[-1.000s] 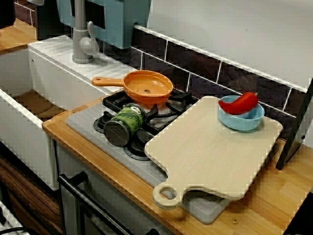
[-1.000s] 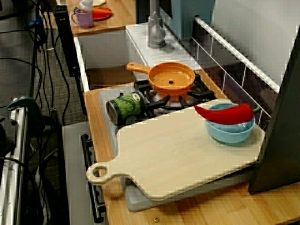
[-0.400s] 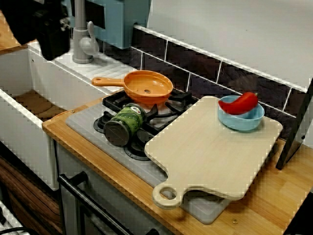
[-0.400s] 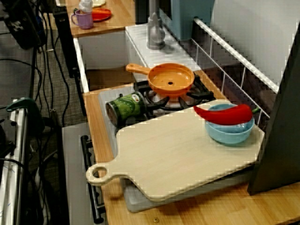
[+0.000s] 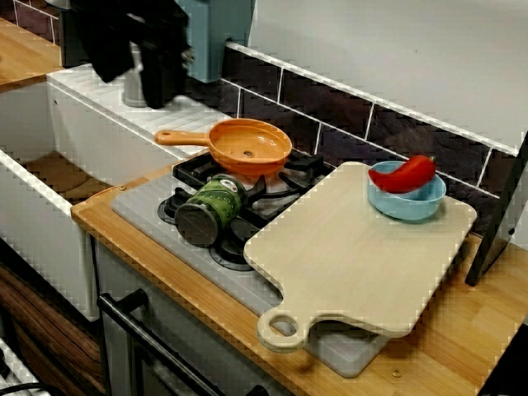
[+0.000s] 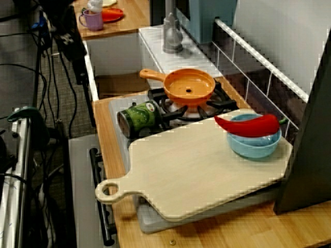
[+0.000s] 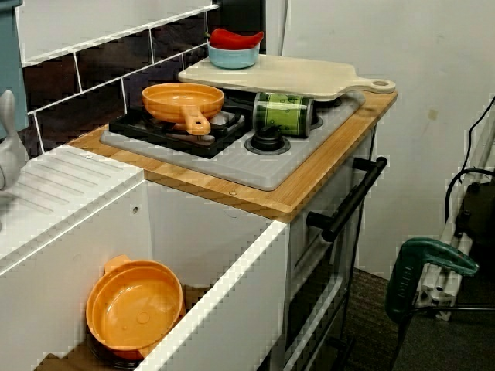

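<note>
- Toy-kitchen counter, view from the front: the black gripper point(image 5: 153, 82) hangs blurred above the white ribbed drainboard point(image 5: 186, 115). Whether its fingers are apart or together cannot be told. The round orange frying pan point(image 5: 249, 146) sits near it on the hob, handle toward it.
- View from the stove's end: the gripper point(image 6: 70, 36) is high at left, well apart from the grey faucet point(image 6: 172, 36), the green can point(image 6: 139, 116) on its side and the pale wooden cutting board point(image 6: 201, 165).
- View from the sink side: an orange bowl point(image 7: 135, 305) lies in the sink. Any lowering here likely wants clearance from the faucet and a square line on the pan's handle.
</note>
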Motion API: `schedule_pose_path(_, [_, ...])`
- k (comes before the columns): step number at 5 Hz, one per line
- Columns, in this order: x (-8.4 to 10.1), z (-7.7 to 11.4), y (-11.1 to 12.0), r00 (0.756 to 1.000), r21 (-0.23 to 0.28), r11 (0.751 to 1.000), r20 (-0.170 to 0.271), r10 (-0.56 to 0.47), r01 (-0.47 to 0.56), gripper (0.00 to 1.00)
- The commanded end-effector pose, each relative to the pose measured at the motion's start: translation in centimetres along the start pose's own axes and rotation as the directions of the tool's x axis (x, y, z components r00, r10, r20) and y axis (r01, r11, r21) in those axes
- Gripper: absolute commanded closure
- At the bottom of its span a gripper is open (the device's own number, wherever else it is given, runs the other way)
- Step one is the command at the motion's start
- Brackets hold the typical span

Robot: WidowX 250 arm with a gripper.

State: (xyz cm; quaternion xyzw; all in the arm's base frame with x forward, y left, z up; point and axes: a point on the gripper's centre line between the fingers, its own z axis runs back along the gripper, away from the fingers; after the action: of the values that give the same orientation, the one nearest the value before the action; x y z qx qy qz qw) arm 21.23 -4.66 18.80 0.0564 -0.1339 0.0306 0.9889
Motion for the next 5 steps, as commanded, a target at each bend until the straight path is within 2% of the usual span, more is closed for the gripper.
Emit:
schedule_pose_path(1, [4.1,-4.3,-0.1,0.997,-0.056,0.998,0.081,-0.012,0.017,0.0])
schedule_pose_path(2, [6.0,-5.7,0.3,0.997,-0.124,0.992,0.081,0.005,0.006,0.0])
schedule_pose_path(3, [7.2,-6.6,0.8,0.998,-0.085,0.996,0.049,0.027,-0.023,0.0])
schedule_pose_path(5, [7.2,-6.6,0.8,0.998,-0.085,0.996,0.049,0.027,-0.023,0.0])
